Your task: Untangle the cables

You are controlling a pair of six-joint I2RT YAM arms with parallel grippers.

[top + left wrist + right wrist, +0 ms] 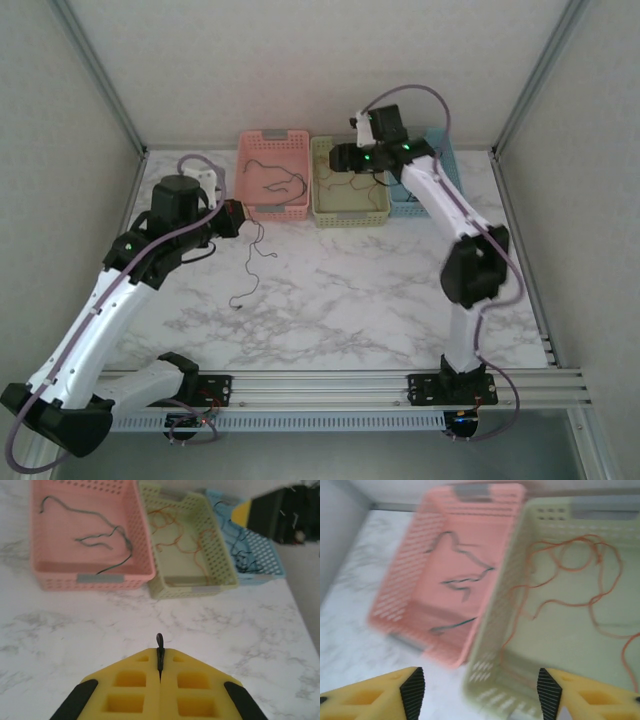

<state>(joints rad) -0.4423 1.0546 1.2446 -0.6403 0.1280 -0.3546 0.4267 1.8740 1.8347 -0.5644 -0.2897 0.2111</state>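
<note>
While my left pincer point(160, 659) is clamped shut on a dark cable point(159, 641) trailing onto the tabletop point(380, 300) at centre left, my right pincer point(480, 692) gapes empty above the orange cables point(570, 570) in the green basket point(490, 645), upper centre.

**A:** Is there any writing, brand or number to read here?

**B:** None that I can make out. The pink basket point(60, 577) has a grey plate point(100, 578) on its near wall, and the plate looks plain.

**A:** What about the basket just right of the pink one?

**B:** The green basket point(172, 589) has a similar near plate point(198, 580). No letters or digits are legible on it.

**A:** Does the right wrist view help?

**B:** It shows the pink basket's far plate point(472, 491) and, right of that, the green basket's far plate point(607, 511). Both are too blurred to read.
</note>
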